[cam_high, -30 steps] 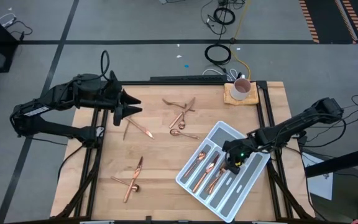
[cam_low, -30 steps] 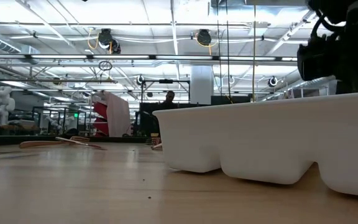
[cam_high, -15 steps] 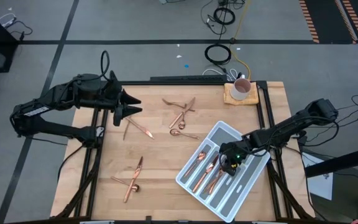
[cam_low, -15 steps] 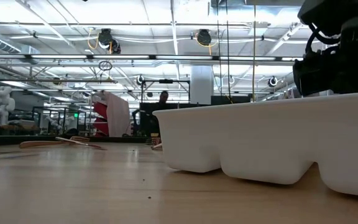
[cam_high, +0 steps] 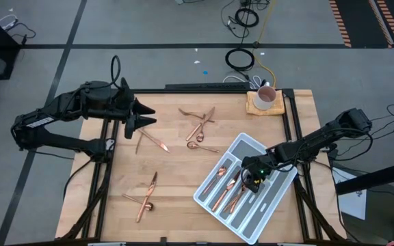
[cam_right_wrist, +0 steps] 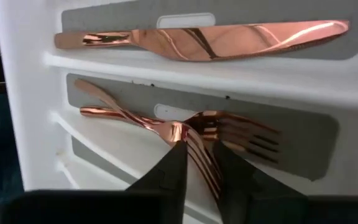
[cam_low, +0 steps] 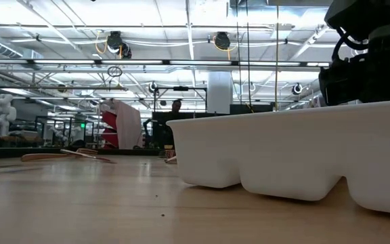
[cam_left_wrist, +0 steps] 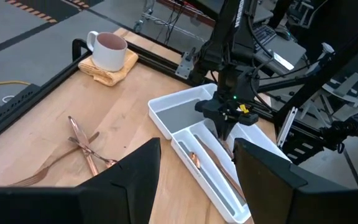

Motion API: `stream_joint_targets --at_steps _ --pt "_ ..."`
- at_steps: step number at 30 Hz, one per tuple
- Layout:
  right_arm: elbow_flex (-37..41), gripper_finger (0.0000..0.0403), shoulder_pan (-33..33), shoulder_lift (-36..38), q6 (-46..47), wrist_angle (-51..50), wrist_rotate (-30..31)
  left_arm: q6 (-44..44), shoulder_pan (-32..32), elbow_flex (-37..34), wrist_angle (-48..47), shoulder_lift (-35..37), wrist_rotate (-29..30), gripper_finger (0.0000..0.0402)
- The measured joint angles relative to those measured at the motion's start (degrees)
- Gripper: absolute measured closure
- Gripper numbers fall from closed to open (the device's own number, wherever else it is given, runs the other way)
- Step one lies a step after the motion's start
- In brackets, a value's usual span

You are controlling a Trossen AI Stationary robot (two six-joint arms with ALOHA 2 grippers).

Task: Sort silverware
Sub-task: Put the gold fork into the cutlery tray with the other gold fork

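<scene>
I see the right gripper [cam_high: 252, 179] down inside the tray [cam_high: 277, 197], which sits angled at the worktop's near right corner. Its fingers [cam_right_wrist: 169, 171] are slightly parted on either side of a fork [cam_right_wrist: 191, 134] in the third slot; one fork lies crossed over another there. I can't tell if they're actually pinching it or just straddling it. A knife [cam_right_wrist: 197, 38] lies alone in the next slot over. From above I count copper pieces [cam_high: 223, 183] in three slots.

Left gripper [cam_high: 144, 115] hangs over the far left part of the worktop [cam_high: 176, 184], fingers spread wide, nothing in them.

Unsorted silverware: a crossed cluster [cam_high: 200, 125] mid-table toward the far edge, two pieces [cam_high: 154, 140] just beside the left gripper, a small pile [cam_high: 144, 197] near the front left. Mug [cam_high: 266, 98] on a cloth at the far right corner
</scene>
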State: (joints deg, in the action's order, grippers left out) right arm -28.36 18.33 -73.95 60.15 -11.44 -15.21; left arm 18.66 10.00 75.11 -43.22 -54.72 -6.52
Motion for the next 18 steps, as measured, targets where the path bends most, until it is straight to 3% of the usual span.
stream_joint_targets --at_steps 8,18 --pt "-0.01 0.0275 -0.02 0.0 0.23 0.01 0.54 -0.09 0.0 0.0 -0.02 0.0 0.0 0.0194" --pt "-0.06 0.0245 -0.32 0.08 0.94 -1.03 1.54 -0.11 0.0 0.0 -0.02 0.0 -0.02 0.0194"
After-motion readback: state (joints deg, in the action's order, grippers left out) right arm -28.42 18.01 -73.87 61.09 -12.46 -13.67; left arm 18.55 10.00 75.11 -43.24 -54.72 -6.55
